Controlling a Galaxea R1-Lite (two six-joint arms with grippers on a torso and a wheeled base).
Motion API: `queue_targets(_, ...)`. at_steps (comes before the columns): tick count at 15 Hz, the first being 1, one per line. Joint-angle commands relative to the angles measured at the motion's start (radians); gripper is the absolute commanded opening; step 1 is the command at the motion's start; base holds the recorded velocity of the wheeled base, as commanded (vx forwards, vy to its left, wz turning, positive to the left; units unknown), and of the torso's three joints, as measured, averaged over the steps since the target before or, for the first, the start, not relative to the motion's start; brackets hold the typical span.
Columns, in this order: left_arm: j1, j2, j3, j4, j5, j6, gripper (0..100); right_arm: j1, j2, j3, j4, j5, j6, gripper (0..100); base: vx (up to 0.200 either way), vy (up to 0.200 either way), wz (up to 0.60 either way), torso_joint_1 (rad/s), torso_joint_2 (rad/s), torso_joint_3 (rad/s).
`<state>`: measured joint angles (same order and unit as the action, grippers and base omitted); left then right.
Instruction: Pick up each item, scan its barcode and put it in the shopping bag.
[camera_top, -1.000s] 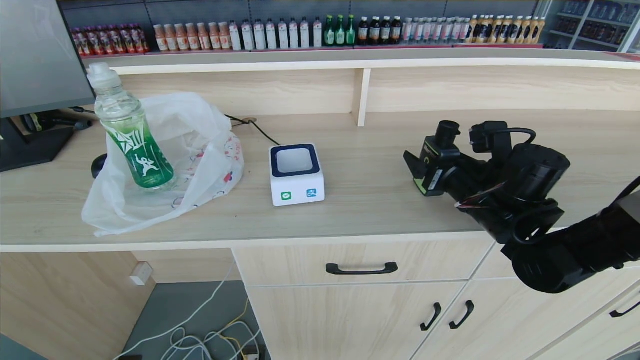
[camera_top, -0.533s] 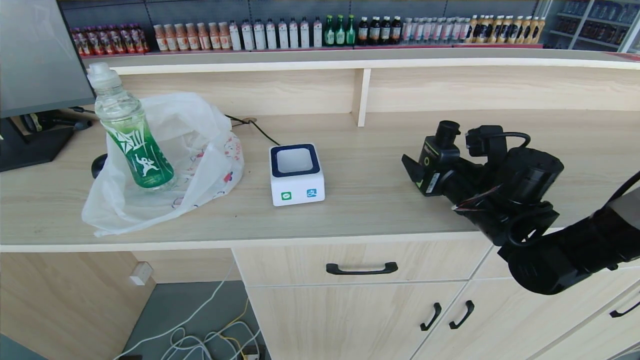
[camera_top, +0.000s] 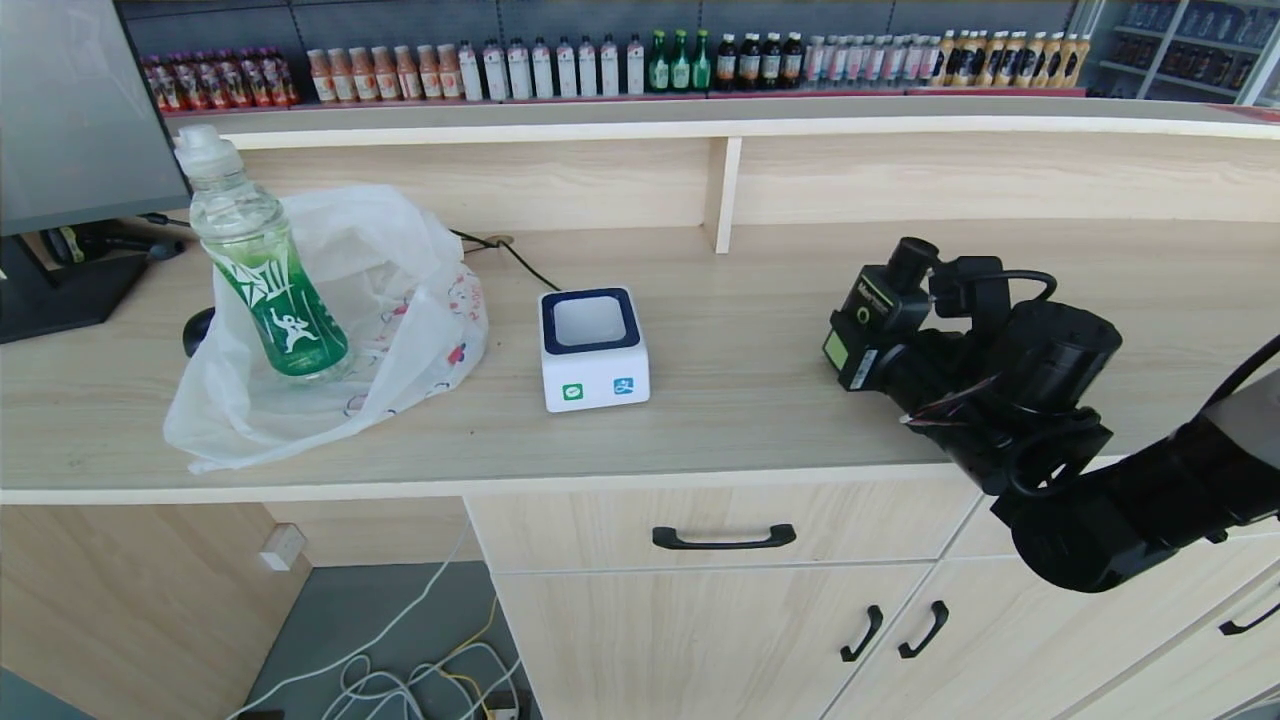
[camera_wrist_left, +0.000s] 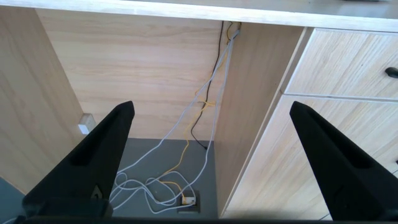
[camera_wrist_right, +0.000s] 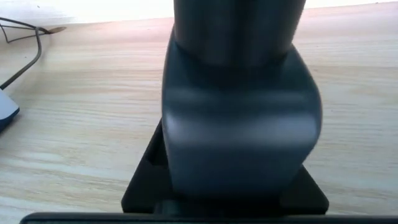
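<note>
Since a moment ago the right gripper (camera_top: 868, 335) has turned at the wrist; it hovers over the counter's right part, well apart from the scanner (camera_top: 593, 348). A black bottle stands between its fingers, with green print too small to read. The gripper is partly open; whether it is closing cannot be told. The clear bottle, bag and scanner have not moved.

The bottle (camera_top: 262, 262), clear with a pale cap, stands nearly upright inside the open shopping bag (camera_top: 410, 300) at the counter's left. Its green label carries a white figure and white strokes. The thin white bag has faint red and dark print, not legible. The white scanner, with a dark-rimmed top window, stands just beside the bag and shows two small square icons on its front, one green and one blue.

The left gripper (camera_wrist_left: 211, 112) is spread wide below the counter, facing loose cables (camera_wrist_left: 168, 186) on the floor.

A monitor (camera_top: 70, 110) stands at the far left, a black cable (camera_top: 510, 255) runs behind the bag, and rows of drinks (camera_top: 640, 62) line the back shelf.
</note>
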<state>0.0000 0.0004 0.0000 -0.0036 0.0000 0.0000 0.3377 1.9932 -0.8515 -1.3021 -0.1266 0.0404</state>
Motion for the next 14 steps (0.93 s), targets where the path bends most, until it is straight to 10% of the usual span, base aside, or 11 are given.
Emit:
queue_targets(1,0.0,0.0,0.0,0.001,0.0,0.0,100,0.001,0.001,0.003,-0.014,0.001,-0.001,0,0.0,0.0,0.0,0.0,0.0,0.0)
queue_targets(14,0.0,0.0,0.0,-0.001,0.0,0.0,100,0.004,-0.056,0.006,-0.022,0.01,-0.01,0,0.0,0.0,0.0,0.0,0.0,0.0)
